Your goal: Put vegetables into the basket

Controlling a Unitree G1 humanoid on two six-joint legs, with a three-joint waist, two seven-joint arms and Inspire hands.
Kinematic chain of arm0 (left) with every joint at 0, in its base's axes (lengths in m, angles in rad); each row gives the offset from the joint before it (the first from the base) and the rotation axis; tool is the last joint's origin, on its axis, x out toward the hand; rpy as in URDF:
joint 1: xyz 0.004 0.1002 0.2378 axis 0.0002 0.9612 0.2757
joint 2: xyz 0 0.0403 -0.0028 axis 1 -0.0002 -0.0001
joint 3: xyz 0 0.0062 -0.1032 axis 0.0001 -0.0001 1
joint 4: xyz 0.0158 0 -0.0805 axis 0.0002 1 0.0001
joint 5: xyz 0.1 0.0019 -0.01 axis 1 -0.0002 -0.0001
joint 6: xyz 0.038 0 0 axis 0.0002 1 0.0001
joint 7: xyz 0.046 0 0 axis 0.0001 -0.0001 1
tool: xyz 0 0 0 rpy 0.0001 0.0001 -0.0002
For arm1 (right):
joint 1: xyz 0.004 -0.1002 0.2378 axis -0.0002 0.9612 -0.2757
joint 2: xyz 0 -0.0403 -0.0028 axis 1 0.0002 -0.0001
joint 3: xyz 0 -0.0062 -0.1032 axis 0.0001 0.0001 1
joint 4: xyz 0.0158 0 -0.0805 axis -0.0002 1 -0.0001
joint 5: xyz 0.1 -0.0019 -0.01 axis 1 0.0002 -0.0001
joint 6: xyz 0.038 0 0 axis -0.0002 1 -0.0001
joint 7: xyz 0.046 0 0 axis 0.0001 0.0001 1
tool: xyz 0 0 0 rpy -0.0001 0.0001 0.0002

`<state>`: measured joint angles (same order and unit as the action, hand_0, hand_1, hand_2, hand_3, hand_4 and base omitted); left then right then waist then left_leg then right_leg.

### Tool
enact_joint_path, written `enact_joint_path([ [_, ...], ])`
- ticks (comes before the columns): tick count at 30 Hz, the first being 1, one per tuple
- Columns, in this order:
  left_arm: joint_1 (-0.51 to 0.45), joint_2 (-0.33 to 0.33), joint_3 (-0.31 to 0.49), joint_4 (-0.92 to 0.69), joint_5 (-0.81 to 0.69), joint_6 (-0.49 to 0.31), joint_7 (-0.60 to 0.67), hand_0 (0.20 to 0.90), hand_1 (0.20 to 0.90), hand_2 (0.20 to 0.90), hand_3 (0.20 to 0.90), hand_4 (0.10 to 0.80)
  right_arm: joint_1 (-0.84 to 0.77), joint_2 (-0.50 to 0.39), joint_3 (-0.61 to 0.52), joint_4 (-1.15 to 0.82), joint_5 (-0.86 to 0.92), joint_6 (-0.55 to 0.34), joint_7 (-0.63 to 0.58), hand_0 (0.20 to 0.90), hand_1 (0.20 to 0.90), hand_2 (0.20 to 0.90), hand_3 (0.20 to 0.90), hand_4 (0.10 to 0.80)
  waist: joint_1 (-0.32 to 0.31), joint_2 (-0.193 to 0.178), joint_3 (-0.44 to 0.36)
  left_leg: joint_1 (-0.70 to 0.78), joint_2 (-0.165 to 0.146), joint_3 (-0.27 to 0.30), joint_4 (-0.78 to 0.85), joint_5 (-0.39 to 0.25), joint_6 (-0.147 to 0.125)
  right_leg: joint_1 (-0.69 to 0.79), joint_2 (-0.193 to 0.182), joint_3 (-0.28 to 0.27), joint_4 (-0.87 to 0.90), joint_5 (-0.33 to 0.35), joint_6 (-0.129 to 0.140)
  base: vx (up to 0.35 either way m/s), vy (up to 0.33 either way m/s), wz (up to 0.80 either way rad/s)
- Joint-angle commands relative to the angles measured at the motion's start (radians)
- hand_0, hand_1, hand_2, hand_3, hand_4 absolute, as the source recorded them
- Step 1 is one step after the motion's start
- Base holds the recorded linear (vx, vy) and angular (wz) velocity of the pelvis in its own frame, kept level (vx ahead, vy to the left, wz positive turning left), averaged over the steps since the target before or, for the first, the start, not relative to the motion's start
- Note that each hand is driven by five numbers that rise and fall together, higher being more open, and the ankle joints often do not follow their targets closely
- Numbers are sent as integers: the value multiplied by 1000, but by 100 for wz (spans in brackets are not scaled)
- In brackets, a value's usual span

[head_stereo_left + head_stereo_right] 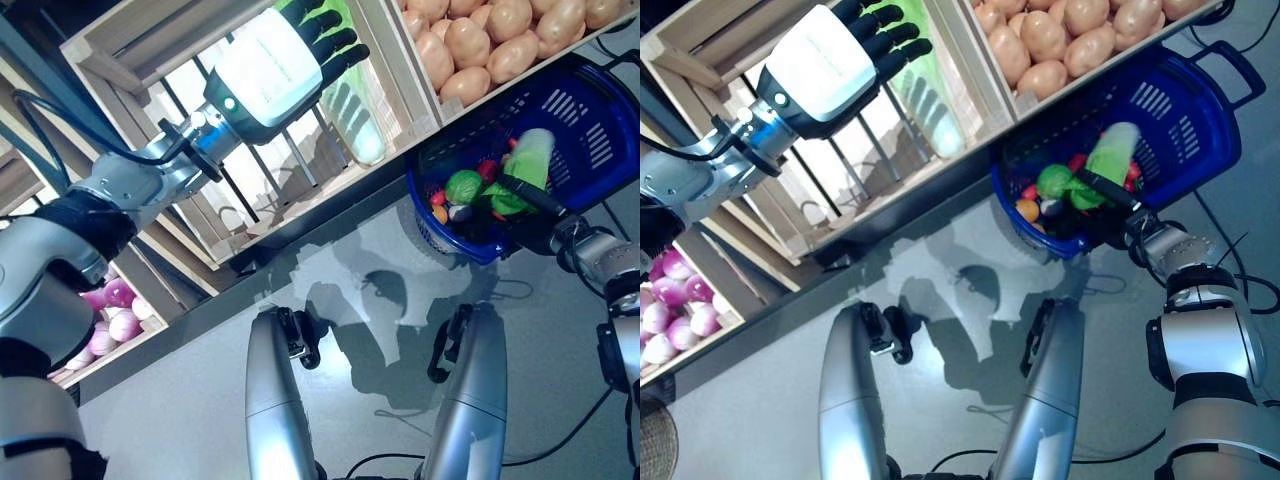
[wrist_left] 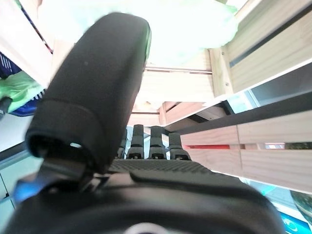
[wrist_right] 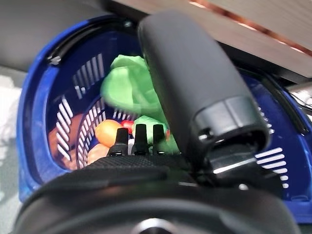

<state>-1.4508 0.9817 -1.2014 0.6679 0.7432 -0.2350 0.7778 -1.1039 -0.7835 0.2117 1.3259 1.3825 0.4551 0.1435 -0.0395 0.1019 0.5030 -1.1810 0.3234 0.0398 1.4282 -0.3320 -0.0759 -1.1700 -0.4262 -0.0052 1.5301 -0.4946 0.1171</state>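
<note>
A blue plastic basket (image 1: 585,115) sits on the floor below the wooden shelf and holds a round green vegetable (image 1: 464,185), an orange one (image 3: 106,131) and other pieces. My right hand (image 1: 527,195) hovers over the basket with straight fingers. A leafy green vegetable (image 1: 532,150) shows blurred just past its fingertips (image 3: 139,134), and I cannot tell whether they touch. My left hand (image 1: 270,65) reaches into a wooden crate (image 1: 150,40), fingers straight, beside a long pale green vegetable (image 1: 355,120) that it does not hold.
A crate of potatoes (image 1: 500,40) stands on the shelf above the basket. Purple onions (image 1: 112,318) fill a lower crate at the left. A dark shelf rail (image 1: 330,215) runs in front of the crates.
</note>
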Motion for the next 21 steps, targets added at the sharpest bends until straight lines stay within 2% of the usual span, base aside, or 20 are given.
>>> enact_joint_path([
  [1,-187,18,49,37,-90,97,12,900,900,900,900,800,-15,20,-19,-10,14,34,56,900,900,900,900,800,-12,-22,-58,-7,39,-46,5,-102,-83,-37,-34,11,-76,120,-1,23,-7,-6],
  [7,-215,25,16,62,-97,112,-26,900,900,900,900,800,77,13,-4,-54,14,38,118,900,900,900,900,800,-31,-43,-61,-55,49,-59,36,-108,-69,-84,-26,17,-50,125,-3,-5,-1,-2],
  [17,-247,17,-48,76,-26,93,-167,900,900,900,900,800,199,28,-23,-224,20,-40,139,900,900,900,900,800,-64,-67,-68,-82,67,-69,57,-109,-55,-104,-18,19,-42,133,-7,-14,-10,-8],
  [21,-236,23,-64,105,-57,89,-253,900,900,900,900,800,234,22,-43,-313,90,-116,108,900,900,900,900,800,-76,-75,-58,-101,79,-75,64,-111,-54,-119,-20,22,-44,138,-3,-40,-5,-3],
])
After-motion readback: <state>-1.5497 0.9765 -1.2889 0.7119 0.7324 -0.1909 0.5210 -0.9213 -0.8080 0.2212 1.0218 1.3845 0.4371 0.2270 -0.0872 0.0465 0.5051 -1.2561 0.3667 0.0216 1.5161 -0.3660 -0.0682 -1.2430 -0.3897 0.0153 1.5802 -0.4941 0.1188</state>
